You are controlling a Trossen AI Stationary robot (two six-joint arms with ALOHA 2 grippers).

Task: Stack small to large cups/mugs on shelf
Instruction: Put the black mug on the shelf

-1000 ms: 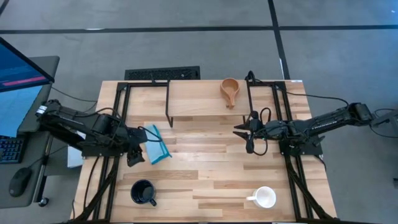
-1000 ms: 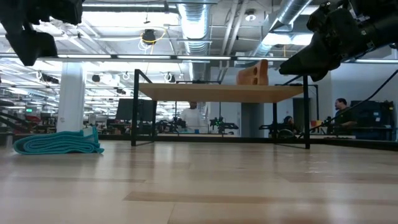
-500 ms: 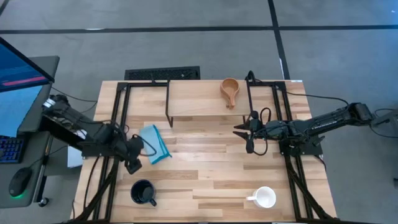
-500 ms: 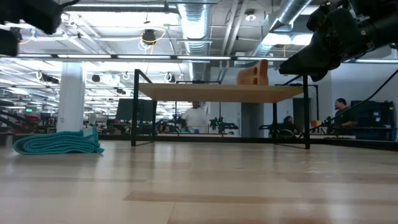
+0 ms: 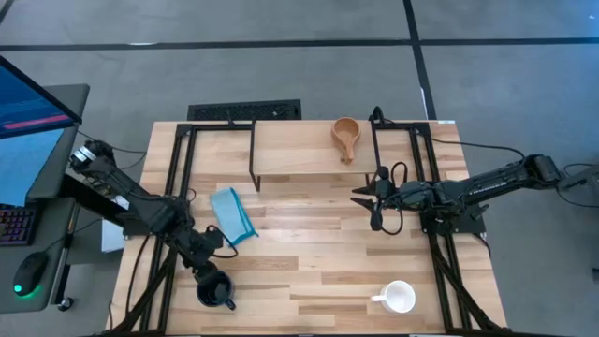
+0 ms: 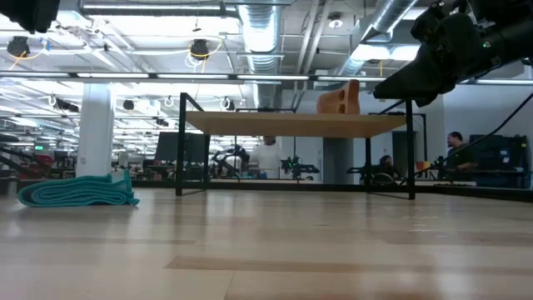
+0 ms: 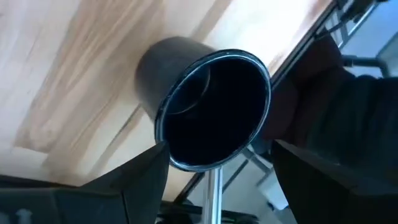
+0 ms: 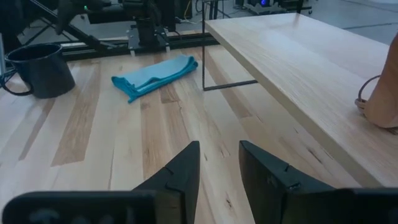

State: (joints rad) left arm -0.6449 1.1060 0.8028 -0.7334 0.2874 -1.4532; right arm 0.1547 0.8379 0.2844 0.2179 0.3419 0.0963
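Black mug (image 5: 214,289) sits upright at the tabletop's (image 5: 309,234) near-left corner. Left claw (image 5: 207,269) hangs right above it, fingers spread wide either side of the rim in the left wrist view, nothing pinched yet. Tan wooden cup (image 5: 345,136) is already on the shelf (image 5: 299,150); white mug (image 5: 398,298) sits near-right, well apart. Right claw (image 5: 367,198) waits mid-tabletop beside the shelf, fingers slightly apart, empty.

We'd take one wall between the fingers, clear of the handle, descend straight, then close firmly. Blue cloth (image 5: 231,214) is near; we lift before traversing.

Overhead, table-level, two wrist views; shelf (image 5: 309,148) probably shared.
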